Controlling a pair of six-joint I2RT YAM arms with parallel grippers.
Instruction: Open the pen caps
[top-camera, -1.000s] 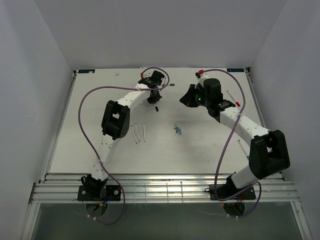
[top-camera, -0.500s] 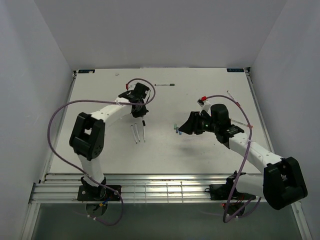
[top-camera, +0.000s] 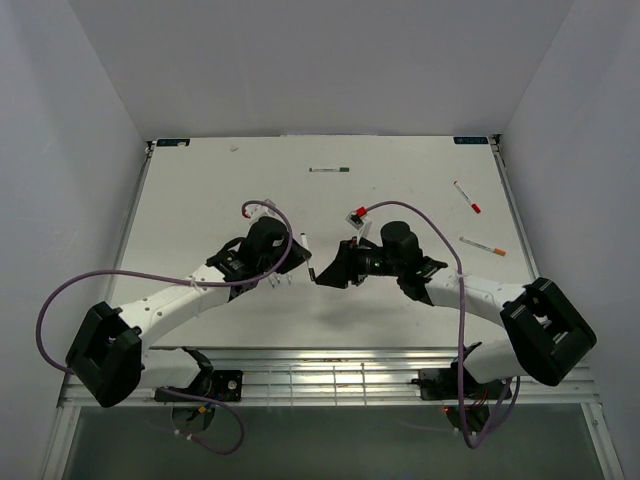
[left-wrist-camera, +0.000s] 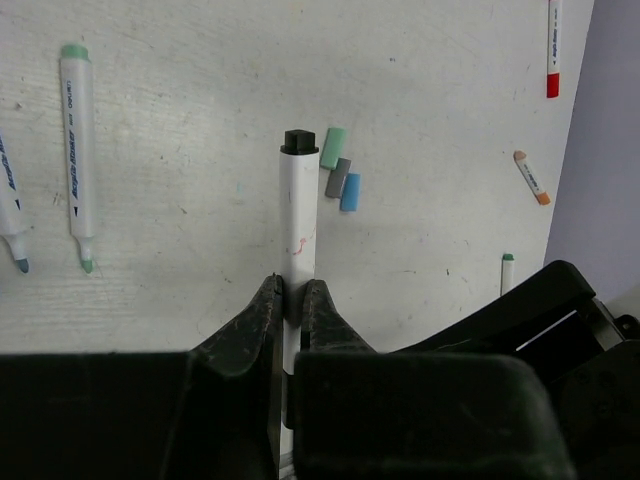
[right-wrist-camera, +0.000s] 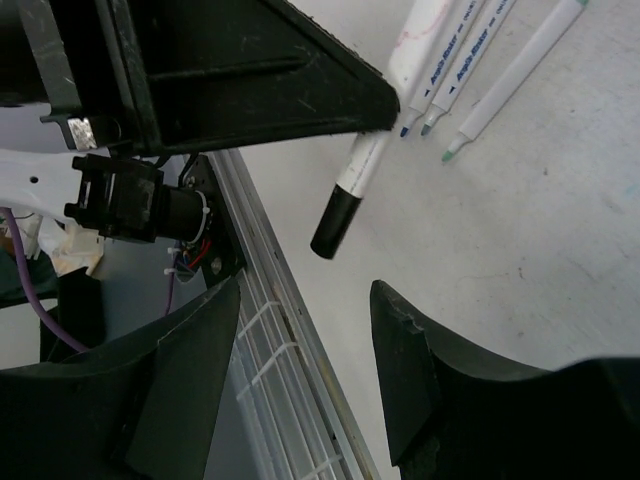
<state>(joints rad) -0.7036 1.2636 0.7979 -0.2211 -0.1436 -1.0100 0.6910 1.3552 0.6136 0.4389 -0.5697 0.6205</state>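
We see the left claw (left-wrist-camera: 293, 292) clenched on the white barrel of a pen (left-wrist-camera: 298, 215), which juts out past its fingertips above the table (left-wrist-camera: 200, 80). The black cap (left-wrist-camera: 299, 141) sits on the pen's far end, not yet pulled off. The right claw (right-wrist-camera: 310, 292) faces it with its fingers spread wide and nothing between them. In its own view the black cap hangs just beyond the fingertips, touching neither. On the table past the pen's capped end lie three loose caps bunched together: a green cap (left-wrist-camera: 333, 148), a grey cap (left-wrist-camera: 338, 178) right against it, and a blue cap (left-wrist-camera: 350, 192) just beside that. At the left of the left wrist view lies an uncapped pen (left-wrist-camera: 77, 150) with a bare green tip. A red-capped pen (left-wrist-camera: 553, 45) lies well apart from the loose caps, toward the table's right side.
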